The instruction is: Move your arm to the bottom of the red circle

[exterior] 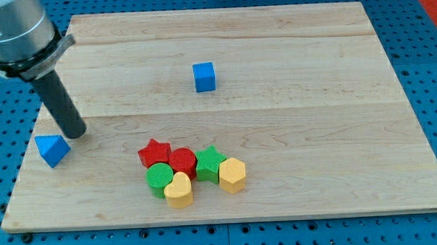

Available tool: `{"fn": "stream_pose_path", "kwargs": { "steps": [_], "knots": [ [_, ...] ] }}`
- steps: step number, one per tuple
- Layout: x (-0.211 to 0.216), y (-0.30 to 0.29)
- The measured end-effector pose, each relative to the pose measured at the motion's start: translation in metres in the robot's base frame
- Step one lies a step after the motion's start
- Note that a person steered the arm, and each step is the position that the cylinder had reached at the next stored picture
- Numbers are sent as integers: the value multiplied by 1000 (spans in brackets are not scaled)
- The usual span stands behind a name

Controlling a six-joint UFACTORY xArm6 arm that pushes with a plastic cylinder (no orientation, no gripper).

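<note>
The red circle [182, 162] lies in a tight cluster near the view's bottom middle, between a red star [155, 152] on its left and a green star [208, 163] on its right. A green circle [160, 178] and a yellow heart [179, 191] sit just below it. A yellow hexagon [232, 174] closes the cluster on the right. My tip [74, 133] rests on the board at the view's left, well left of and slightly above the cluster, just up and right of a blue triangle [52, 150].
A blue cube [205, 76] stands alone near the view's top middle. The wooden board [315, 133] lies on a blue perforated table; its left edge is close to the blue triangle.
</note>
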State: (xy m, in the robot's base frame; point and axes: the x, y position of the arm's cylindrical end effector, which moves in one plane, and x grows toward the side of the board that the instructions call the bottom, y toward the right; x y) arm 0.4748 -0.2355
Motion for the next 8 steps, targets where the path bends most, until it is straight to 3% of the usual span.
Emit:
{"fn": "stream_pose_path", "kwargs": {
  "steps": [1,4,7,8],
  "knots": [
    [-8,-54],
    [-24,-32],
    [-7,279],
    [39,330]
  ]
}}
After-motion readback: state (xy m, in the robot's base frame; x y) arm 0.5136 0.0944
